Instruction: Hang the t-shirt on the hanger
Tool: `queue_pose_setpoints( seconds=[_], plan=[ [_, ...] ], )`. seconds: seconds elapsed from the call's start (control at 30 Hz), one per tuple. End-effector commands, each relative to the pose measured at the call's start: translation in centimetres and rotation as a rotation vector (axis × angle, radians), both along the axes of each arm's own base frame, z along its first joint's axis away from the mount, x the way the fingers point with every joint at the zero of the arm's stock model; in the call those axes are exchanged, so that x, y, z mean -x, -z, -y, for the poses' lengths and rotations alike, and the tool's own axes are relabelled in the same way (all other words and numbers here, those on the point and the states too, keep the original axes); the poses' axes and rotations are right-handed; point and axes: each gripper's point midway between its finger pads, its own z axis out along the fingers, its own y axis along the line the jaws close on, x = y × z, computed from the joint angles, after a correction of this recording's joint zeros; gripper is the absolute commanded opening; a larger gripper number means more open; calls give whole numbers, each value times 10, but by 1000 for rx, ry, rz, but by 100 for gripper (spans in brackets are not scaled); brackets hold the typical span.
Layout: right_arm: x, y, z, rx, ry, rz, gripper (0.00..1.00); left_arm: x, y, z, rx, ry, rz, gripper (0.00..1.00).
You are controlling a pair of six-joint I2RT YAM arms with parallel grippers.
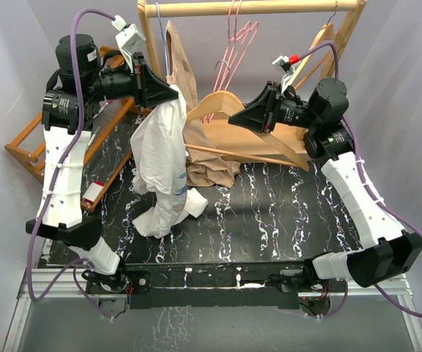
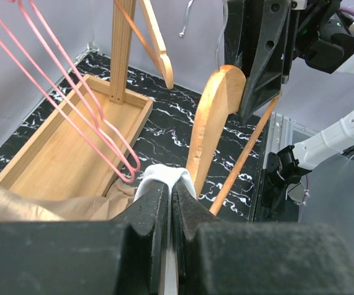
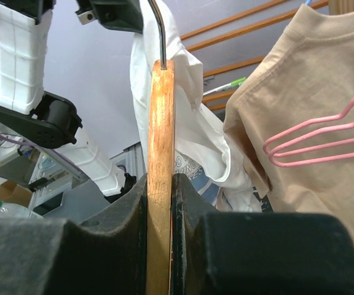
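Marble-patterned table (image 1: 269, 220) lies nearest, and the crumpled lower end of the t-shirt (image 1: 160, 158) rests on it. From there the cloth rises as a long, twisted white column to the left gripper (image 1: 176, 94), which is clenched on a small fold at the top. Roped up like this, the shirt shows no neck hole, hem or sleeve opening. Only a faint blue print shows on an inner fold in the right wrist view.

Just beyond, the right gripper (image 1: 232, 120) is clamped on the flat neck of a wooden hanger (image 1: 215, 99). Its arch points at the shirt from close by, but whether the two touch cannot be told. Behind both, a beige garment (image 1: 209, 158) slumps from the rack onto the table, pressed against the shirt's side. Farthest back, a pink hanger (image 1: 234, 51) hangs untouched on the rail (image 1: 255, 7) among others just like it.

The likeliest slip is dressing the wooden hanger in hand rather than the pink one. With one pinch on a twisted shirt, any hanger arm would probably snag a fold instead of entering an opening. The grip is small, so a tug could pull the cloth free. Lifting the shirt may also drag the beige garment along, and the pink hangers look ready to come off together
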Motion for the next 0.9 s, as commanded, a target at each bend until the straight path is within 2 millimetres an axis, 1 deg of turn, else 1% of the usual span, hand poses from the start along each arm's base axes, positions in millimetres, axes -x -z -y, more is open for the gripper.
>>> queue_pose_setpoints(
  seconds=[0.0,0.1,0.17,0.23,0.37,0.57,0.73,0.8,0.87],
  plan=[
    [20,-39,0,-63,-54,154,8,13,-26,15,55,98,74,0],
    [25,-44,0,-75,-74,170,8,14,-23,29,59,138,74,0],
    [24,-43,-1,-77,-69,175,8,15,-20,40,59,168,67,0],
    [23,-43,-1,-80,-62,179,8,21,-19,52,60,201,69,0],
    [20,-39,-2,-80,-52,178,8,26,-24,65,76,243,71,0],
    [20,-35,-4,-80,-50,172,8,24,-35,73,105,263,96,0],
    [15,-18,-4,-59,-24,139,8,23,-54,73,126,254,165,0],
    [14,-12,-4,-56,-22,128,8,27,-57,71,131,257,170,0],
    [13,-9,-5,-56,-24,125,8,29,-55,70,130,257,164,0]
  ],
)
